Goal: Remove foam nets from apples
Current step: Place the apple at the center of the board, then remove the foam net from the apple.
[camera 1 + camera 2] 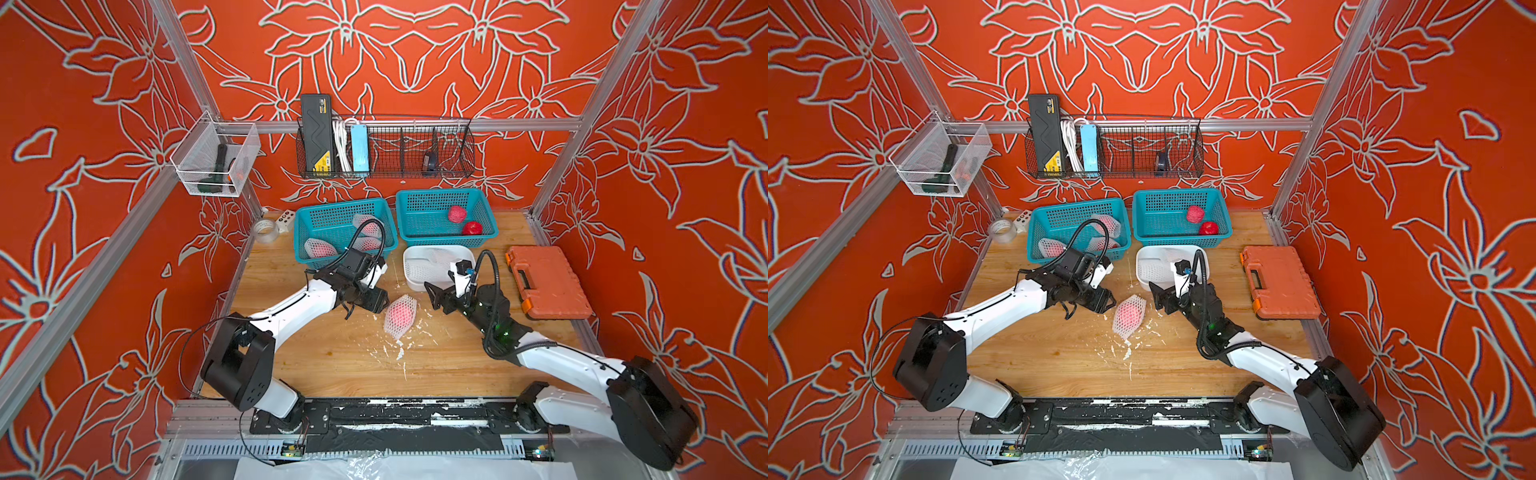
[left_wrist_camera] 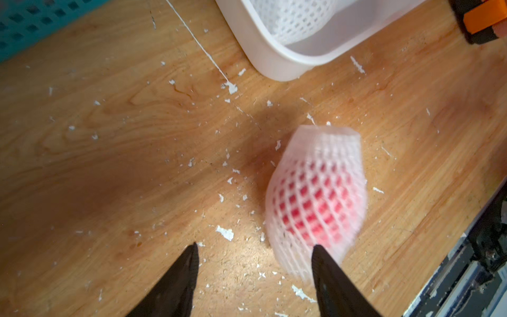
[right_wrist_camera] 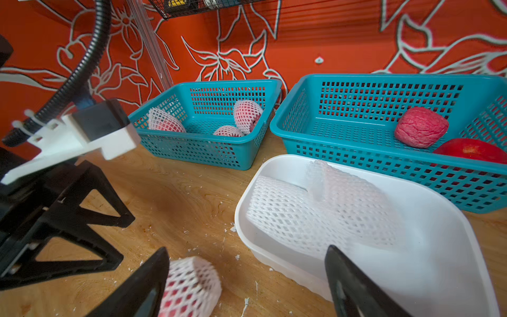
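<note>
Cannot read the yellow label (image 1: 322,163) on the black box (image 1: 316,124) racked well behind the white tray (image 3: 444,247). Just before that tray, on the crumb-strewn counter (image 1: 316,353): one apple (image 2: 310,203) in its foam net (image 2: 326,142), blurred, flanked by left end effector (image 2: 255,247) and right end effector (image 3: 247,249), both spread open, gripping nothing. Behind the tray, partly hidden by the left arm (image 1: 299,307): teal basket (image 1: 336,214) of netted apples (image 3: 248,115).
</note>
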{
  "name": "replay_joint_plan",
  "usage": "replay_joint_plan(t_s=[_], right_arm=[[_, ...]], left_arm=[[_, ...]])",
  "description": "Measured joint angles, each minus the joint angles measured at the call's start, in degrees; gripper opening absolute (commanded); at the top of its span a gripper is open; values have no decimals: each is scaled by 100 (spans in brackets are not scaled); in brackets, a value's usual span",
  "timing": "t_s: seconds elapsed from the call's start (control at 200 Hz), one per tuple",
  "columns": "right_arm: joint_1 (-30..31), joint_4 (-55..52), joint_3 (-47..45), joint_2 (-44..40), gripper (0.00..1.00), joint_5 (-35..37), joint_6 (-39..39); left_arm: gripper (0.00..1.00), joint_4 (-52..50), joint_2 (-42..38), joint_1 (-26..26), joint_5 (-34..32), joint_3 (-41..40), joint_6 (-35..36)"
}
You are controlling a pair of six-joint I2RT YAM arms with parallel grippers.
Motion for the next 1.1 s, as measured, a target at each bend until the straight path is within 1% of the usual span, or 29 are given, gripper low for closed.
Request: replay_joint_plan(t_s=[0.11,0.265,0.32,0.425,0.5,0.616,0.726,0.791,0.831,0.866,0.946,1.046,1.096], right_arm=[[0,17,0,107,89,28,4],[0,-28,13,376,88,-140,15],[0,-42,17,435,89,-199,26],[0,-308,155,448,90,-321,87],[-2,-761,452,424,89,-435,192],[-4,-1322,708,114,88,-774,186],[2,-1803,678,-431,83,-1158,-74],[55,-2149,680,-651,76,-1266,-286],[164,-2444,708,-721,73,-1241,-450],[330,-2763,772,-732,73,-1156,-588],[883,-3333,872,-728,76,-769,-933],[1585,-3665,872,-758,77,-387,-1440],[1878,-3731,870,-728,79,-170,-1679]], left_arm=[[63,212,7,-35,107,-74,-24],[65,686,-55,-188,280,-356,-133],[68,800,-166,-275,317,-553,-184],[73,1209,-695,-415,402,-1115,-337],[76,1646,-1200,-455,494,-1598,-470],[76,2293,-1867,-527,577,-2302,-636],[80,2911,-2376,-568,575,-2955,-793],[80,3252,-2594,-570,511,-3305,-907],[80,3438,-2684,-568,448,-3493,-981],[80,3558,-2730,-568,374,-3622,-1043],[82,3901,-2817,-568,205,-3919,-1172],[82,4170,-2999,-538,28,-4256,-1322],[84,4258,-3056,-490,-50,-4367,-1403]])
